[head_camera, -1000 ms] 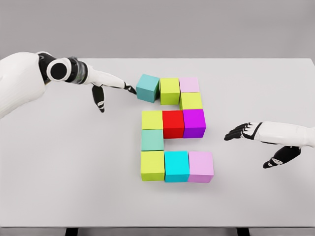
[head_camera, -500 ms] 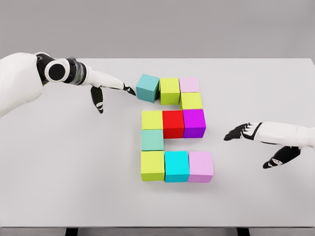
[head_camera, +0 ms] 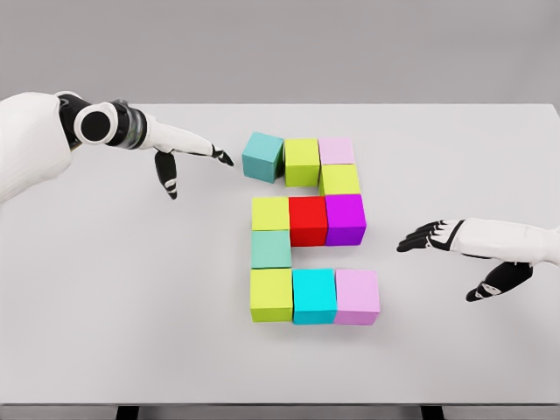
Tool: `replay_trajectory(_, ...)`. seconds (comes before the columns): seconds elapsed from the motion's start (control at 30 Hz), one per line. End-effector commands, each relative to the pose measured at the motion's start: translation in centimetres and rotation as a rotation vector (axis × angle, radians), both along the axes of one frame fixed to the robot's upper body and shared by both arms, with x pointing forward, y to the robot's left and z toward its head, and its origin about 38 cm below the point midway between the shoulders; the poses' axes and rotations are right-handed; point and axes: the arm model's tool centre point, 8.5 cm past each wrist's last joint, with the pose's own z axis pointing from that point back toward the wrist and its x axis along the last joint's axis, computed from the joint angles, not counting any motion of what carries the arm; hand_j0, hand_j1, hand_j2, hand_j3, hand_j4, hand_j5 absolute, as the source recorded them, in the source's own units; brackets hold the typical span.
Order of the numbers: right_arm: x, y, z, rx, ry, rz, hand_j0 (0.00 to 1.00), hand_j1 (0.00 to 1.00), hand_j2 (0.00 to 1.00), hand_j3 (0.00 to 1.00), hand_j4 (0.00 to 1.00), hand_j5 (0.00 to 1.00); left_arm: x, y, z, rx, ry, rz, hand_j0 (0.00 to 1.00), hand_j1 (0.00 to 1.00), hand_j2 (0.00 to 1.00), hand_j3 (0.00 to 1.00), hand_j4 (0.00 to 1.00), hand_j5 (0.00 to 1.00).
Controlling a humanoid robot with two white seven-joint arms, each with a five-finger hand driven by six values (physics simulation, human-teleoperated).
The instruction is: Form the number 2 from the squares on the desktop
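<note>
The robot's left hand [head_camera: 188, 153] hovers over the far left of the pale grey worktop [head_camera: 114, 297], its fingers spread and holding nothing, the longest fingertip pointing right at a teal block [head_camera: 262, 157] and stopping just short of it. That teal block sits slightly turned, its right side near a lime block [head_camera: 302, 161], which touches a pale pink block [head_camera: 337, 150] to form the far row. Just in front of the pink one lies another lime block [head_camera: 339, 179], and nearer still a purple block [head_camera: 345, 219]. The middle row runs left from the purple block through a red block [head_camera: 307, 220] to a lime block [head_camera: 270, 213]. Below that, a sea-green block [head_camera: 270, 248] leads down to the near row: a lime block [head_camera: 271, 294], a cyan block [head_camera: 314, 296] and a lilac block [head_camera: 357, 296], set side by side and touching. Together the blocks trace the outline of a figure 2 at the middle of the worktop. The right hand [head_camera: 455, 249] rests low over the right side, well apart from the blocks, fingers open and relaxed, thumb hanging toward the near edge, gripping nothing.
</note>
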Motion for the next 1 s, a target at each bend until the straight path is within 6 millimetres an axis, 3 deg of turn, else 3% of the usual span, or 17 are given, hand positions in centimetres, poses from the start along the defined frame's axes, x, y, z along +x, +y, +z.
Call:
replay_trajectory(0.0, 0.0, 0.0, 0.1, 0.005, 0.002, -0.003, 1.00, 1.00, 1.00, 1.00, 1.00, 1.00, 0.1, -0.1, 0.0, -0.003, 0.000, 0.004, 1.00, 1.00, 1.00, 1.00, 1.00, 1.00)
replay_trajectory(0.97, 0.0, 0.0, 0.1, 0.005, 0.002, -0.002, 1.00, 1.00, 1.00, 1.00, 1.00, 1.00, -0.2, -2.0, 0.0, -0.009, -0.002, -0.052, 1.00, 1.00, 1.00, 1.00, 1.00, 1.00)
